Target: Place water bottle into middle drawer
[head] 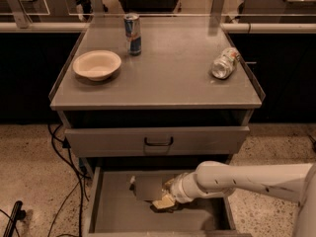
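The middle drawer (202, 215) is pulled open below the table, and its flat grey floor shows. My arm reaches into it from the right. My gripper (165, 197) is low inside the drawer, near its middle. It is shut on the water bottle (144, 186), a clear bottle that lies on its side and points left from the gripper. The bottle is just above or on the drawer floor; I cannot tell which. Its label is mostly hidden in the dim drawer.
Above the open drawer is a shut drawer front with a black loop handle (158, 141). On the table top stand a white bowl (97, 64) and a tall blue-and-silver can (132, 33). A short silver can (225, 63) lies at the right. Cables (64, 152) hang at the left.
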Tool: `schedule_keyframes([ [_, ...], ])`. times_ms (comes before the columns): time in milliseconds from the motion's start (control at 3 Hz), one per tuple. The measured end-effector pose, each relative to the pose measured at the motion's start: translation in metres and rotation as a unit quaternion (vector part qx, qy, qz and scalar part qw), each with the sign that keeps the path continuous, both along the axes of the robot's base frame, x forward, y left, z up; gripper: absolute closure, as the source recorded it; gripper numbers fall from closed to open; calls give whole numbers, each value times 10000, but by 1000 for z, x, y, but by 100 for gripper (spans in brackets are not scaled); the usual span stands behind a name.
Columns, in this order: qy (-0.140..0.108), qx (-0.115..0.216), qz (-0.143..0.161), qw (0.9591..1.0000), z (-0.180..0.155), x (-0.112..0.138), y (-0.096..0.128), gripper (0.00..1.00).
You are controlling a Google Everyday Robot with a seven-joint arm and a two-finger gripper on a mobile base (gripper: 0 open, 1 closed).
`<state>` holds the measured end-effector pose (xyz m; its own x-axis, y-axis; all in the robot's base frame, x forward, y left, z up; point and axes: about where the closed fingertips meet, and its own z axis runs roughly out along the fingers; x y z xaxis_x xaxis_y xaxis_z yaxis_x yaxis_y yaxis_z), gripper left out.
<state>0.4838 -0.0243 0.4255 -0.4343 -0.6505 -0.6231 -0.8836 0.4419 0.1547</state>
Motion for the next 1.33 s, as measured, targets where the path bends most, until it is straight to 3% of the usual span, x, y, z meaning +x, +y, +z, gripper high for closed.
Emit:
schedule_keyframes([
  [333, 74, -24, -224, 9997, -45, 11, -2, 100],
  [667, 74, -24, -224, 9997, -45, 11, -2, 100],
  [1333, 74, -24, -223, 9997, -45, 11, -2, 50],
])
